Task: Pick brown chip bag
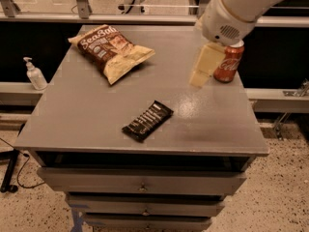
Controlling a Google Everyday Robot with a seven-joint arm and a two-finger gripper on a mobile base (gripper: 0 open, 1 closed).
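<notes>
The brown chip bag (110, 50) lies flat at the table's back left, dark brown in the middle with tan ends and white "Sea Salt" lettering. My gripper (199, 79) hangs from the white arm (231, 13) that reaches in from the upper right. It is above the right half of the table, well to the right of the bag and a little nearer the front. It touches nothing and holds nothing.
A red soda can (229, 62) stands at the back right, just behind the gripper and partly covered by the arm. A black bar wrapper (147, 121) lies front centre. The grey table (87, 110) has drawers (142, 180) below. A pump bottle (34, 74) stands off its left side.
</notes>
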